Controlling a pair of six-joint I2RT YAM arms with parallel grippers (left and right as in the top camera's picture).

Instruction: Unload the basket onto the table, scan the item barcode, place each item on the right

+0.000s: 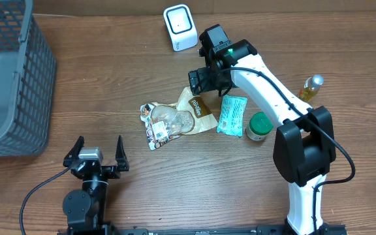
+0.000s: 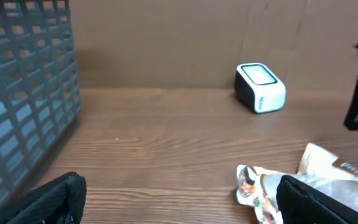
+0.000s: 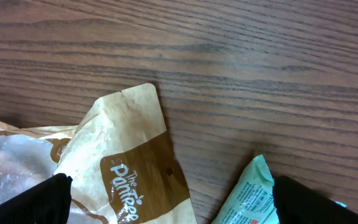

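Right pincer [image 1: 207, 79], jaws apart, hovered over the bag [image 1: 200, 109] at frame centre: the pick step, I judge. Next it should lower and clamp. Left pincer [image 1: 96, 152] stood apart too

Shop-checkout setup — white barcode scanner [image 1: 180, 27], grey mesh basket [image 1: 41, 72], packaged snacks [image 1: 198, 108] on wooden table [image 1: 109, 72]

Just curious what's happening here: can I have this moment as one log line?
left gripper open, holding nothing | right gripper open above brown bag, holding nothing | scanner standing apart
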